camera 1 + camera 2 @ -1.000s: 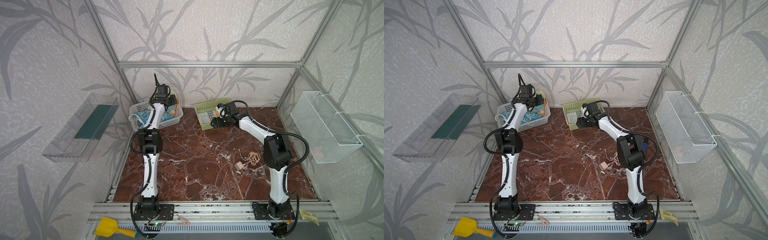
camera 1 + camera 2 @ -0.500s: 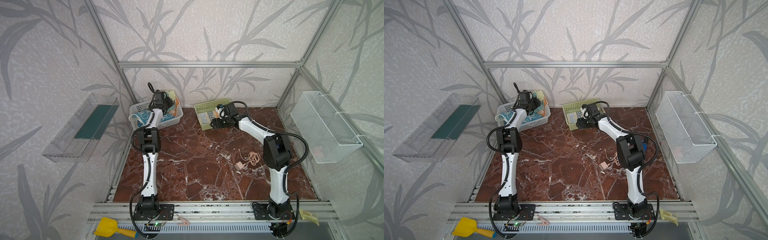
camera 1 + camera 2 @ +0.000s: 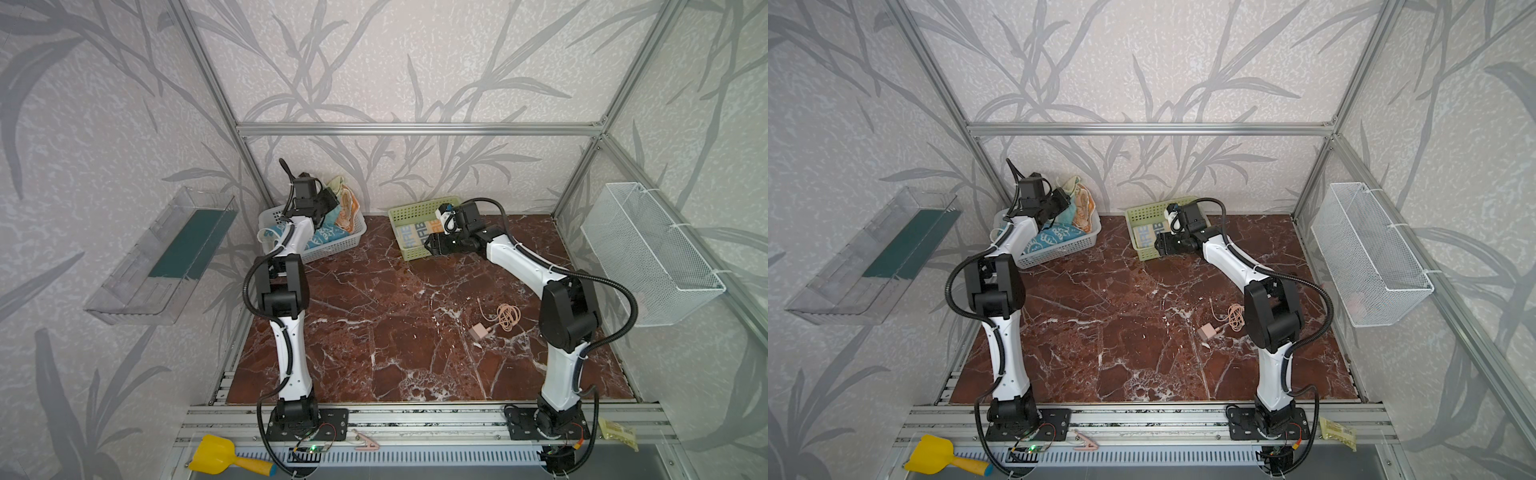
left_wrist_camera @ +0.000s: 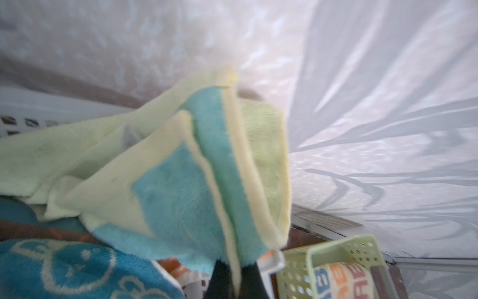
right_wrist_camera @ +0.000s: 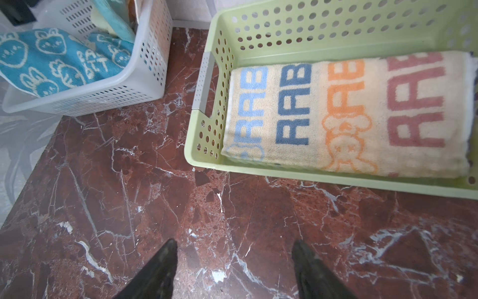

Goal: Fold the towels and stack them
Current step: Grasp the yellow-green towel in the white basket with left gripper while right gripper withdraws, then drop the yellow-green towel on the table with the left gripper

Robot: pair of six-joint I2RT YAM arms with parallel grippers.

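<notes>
Since a second ago the left fingers (image 4: 219,284) have clenched on the yellow towel in the white basket (image 3: 336,249) and come up a little. The right arm has almost not moved. The right fingers (image 5: 157,274) stand released, well above the tabletop (image 5: 155,181), in front of the green basket (image 5: 284,23) where the RAB towel (image 5: 336,111) lies folded.

My worry is the grip: I think the fingers pinch a bunched fold of several layers, not one corner. If I lift so, the towel may hang as a lump and be hard to spread, or one layer may slip out. Its low end seems to lie on the blue towel (image 4: 64,264) and may drag that one over the rim, or tip the basket.

The yellow towel is in the white basket, left of centre in both top views, partly raised above the rim. It is pale yellow with a light-blue patch, fluffy, crumpled, and a little blurred in the left wrist view.
</notes>
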